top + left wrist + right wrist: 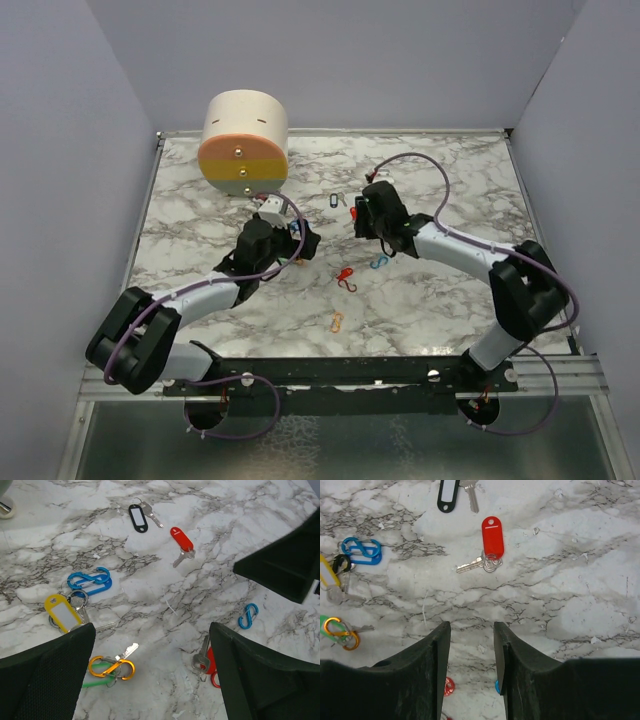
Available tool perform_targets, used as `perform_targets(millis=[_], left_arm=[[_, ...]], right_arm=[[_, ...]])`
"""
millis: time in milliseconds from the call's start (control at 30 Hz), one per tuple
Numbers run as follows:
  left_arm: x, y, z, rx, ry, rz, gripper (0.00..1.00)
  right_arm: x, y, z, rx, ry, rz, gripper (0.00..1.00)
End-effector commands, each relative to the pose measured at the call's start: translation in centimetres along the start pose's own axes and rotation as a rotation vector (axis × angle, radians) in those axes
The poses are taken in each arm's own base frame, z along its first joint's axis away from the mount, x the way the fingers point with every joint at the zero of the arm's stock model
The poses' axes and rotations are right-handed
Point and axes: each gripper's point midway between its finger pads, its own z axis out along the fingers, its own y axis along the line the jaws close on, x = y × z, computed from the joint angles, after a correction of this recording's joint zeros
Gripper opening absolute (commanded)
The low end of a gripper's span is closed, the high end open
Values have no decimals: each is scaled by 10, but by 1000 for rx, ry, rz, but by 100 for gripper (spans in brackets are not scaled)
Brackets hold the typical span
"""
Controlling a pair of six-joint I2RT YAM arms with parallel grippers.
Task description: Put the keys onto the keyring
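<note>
The keys lie scattered on the marble. The left wrist view shows a black tag key (138, 516), a red tag key (181, 540), blue clips (90, 580), a yellow tag (61, 612), an orange S-clip (112, 667) on a green tag, a blue S-clip (248, 616) and a red tag with key (205, 659). My left gripper (151, 630) hangs wide open over bare marble between the orange clip and that red tag. My right gripper (470, 627) is open by a narrow gap, empty, below the red tag key (492, 537). I cannot pick out a separate keyring.
A big cream-and-orange cylinder (245, 140) stands at the back left of the table (450, 330). Both grippers (303, 240) (358, 213) face each other close together mid-table. Purple walls close in the sides and back. A lone orange clip (337, 321) lies nearer the front.
</note>
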Motion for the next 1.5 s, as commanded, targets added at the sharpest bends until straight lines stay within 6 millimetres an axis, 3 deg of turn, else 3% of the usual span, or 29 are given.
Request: perform_targets(millis=[0,267,533,1200,1467], left_arm=[[13,-12,-10,50,37,-35,99],[16,-11,-26,24,9,-38,99],[17,-12,-32,26,1,-41,99],[18,-9,-31,16,1,-27,99],[18,-8,-31,14,1,-26,99]], right_arm=[[2,-5,24,85,49,-53,40],[-4,-1,63,145,77,-93,36],[0,-1,85,181,99,-107,30],[8,-6,104,232,127,-121,24],[9,-9,105,251,124,-118,13]])
